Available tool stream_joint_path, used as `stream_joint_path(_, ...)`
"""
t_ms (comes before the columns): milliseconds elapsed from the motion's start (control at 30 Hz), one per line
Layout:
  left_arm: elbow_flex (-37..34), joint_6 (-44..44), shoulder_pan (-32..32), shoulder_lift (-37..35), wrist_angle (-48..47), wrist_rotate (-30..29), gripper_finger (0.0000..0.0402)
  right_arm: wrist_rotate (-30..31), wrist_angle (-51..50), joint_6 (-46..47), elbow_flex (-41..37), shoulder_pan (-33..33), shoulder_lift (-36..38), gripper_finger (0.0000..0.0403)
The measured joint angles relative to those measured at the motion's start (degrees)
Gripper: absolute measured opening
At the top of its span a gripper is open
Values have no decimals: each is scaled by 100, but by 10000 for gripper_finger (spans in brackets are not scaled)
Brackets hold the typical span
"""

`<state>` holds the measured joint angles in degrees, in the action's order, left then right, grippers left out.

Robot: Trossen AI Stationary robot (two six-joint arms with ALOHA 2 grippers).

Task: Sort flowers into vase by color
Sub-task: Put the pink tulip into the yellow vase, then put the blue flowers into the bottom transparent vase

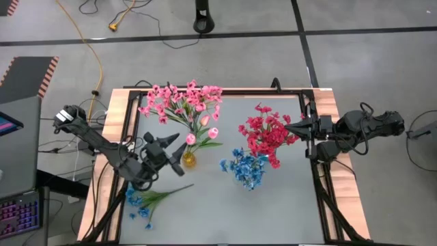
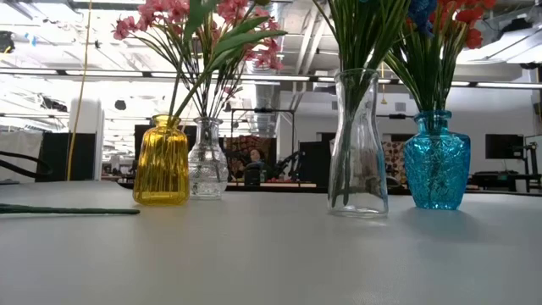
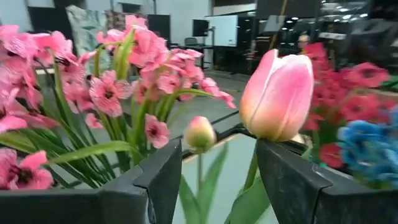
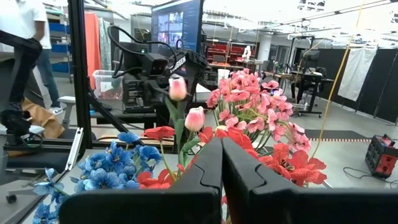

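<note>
Four vases stand mid-table. A yellow vase (image 1: 189, 161) holds pink tulips (image 1: 192, 139), and a small clear vase (image 2: 207, 161) holds light pink sprigs (image 1: 181, 102). Blue flowers (image 1: 246, 168) fill a tall clear vase (image 2: 357, 144); red flowers (image 1: 265, 134) fill a blue vase (image 2: 436, 161). One blue sprig (image 1: 145, 199) lies flat on the table at the near left. My left gripper (image 1: 179, 154) is open just left of the yellow vase; a tulip (image 3: 277, 93) shows beyond its fingers (image 3: 217, 186). My right gripper (image 1: 289, 128) is shut beside the red flowers.
A wooden frame (image 1: 116, 116) borders the table on both sides. The four vases stand in two separate pairs in the middle. Grey tabletop (image 1: 225, 212) lies bare along the near edge, to the right of the lying sprig.
</note>
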<state>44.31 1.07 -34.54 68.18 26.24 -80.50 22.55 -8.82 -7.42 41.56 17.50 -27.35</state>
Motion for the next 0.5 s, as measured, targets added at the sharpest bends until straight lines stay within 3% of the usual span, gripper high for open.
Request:
stream_joint_path(200,0,305,-371,-17,8,-89,197,0,-17,7,2,0,0,31)
stream_joint_path(500,0,177,-322,-24,18,-312,197,0,-17,31,2,2,0,31)
